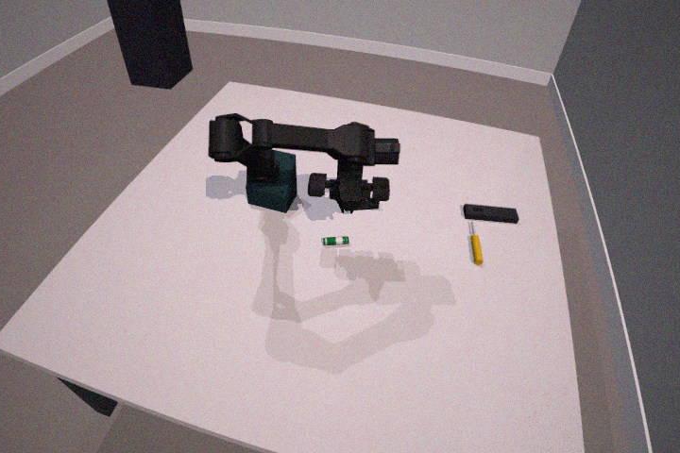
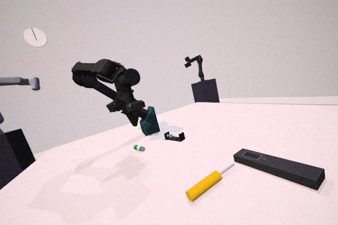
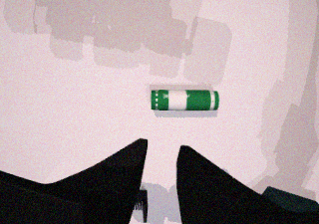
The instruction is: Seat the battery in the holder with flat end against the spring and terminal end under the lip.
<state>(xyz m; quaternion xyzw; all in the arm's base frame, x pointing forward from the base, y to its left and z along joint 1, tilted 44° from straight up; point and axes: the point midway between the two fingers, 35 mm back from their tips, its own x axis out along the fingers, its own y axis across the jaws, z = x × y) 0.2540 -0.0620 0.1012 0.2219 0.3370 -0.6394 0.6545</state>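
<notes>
The green battery (image 1: 334, 241) (image 2: 139, 147) (image 3: 183, 100) with a white band lies on its side on the white table (image 1: 191, 320), free of the fingers. My gripper (image 1: 351, 207) (image 2: 134, 123) (image 3: 162, 150) hangs above the table, a little behind the battery. Its fingers stand slightly apart with nothing between them. The small black holder (image 2: 174, 137) sits on the table near the arm's teal base (image 1: 271, 187) (image 2: 149, 124), apart from the battery. In the top view the arm hides the holder.
A yellow-handled screwdriver (image 1: 475, 248) (image 2: 203, 185) and a flat black bar (image 1: 490, 212) (image 2: 278, 168) lie at the table's right side. A dark pillar (image 1: 148, 42) stands beyond the far left corner. A small second arm stands on a dark stand (image 2: 204, 90) behind the table.
</notes>
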